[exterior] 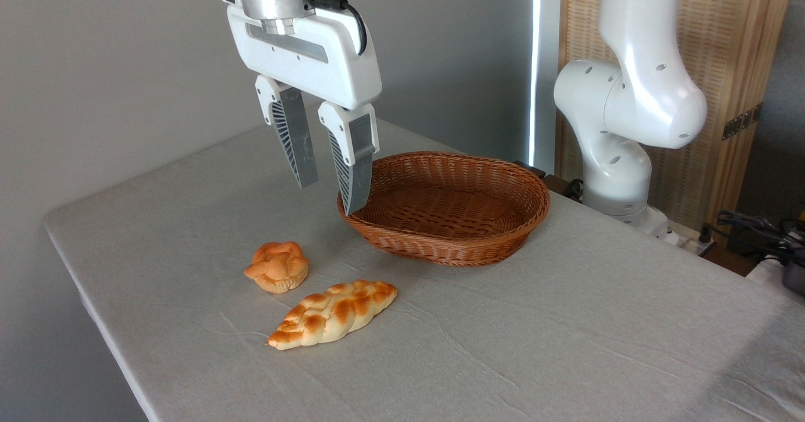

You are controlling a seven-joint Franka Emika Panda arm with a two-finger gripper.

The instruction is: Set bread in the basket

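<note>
The bread [277,266], a small round knotted bun with a golden-orange top, rests on the white tablecloth left of centre. To its upper right stands the basket [503,233], an oval reddish-brown wicker one with nothing in it. My gripper [330,199] hangs in the air above the table, up and to the right of the bun, near the basket's left rim. Its two grey fingers are spread apart with nothing between them.
A long braided loaf [333,314] lies just in front of the bun, to its right. The arm's white base [619,158] stands at the table's back right, with cables [755,227] beyond it. The table's left edge [94,309] runs well away from the bun.
</note>
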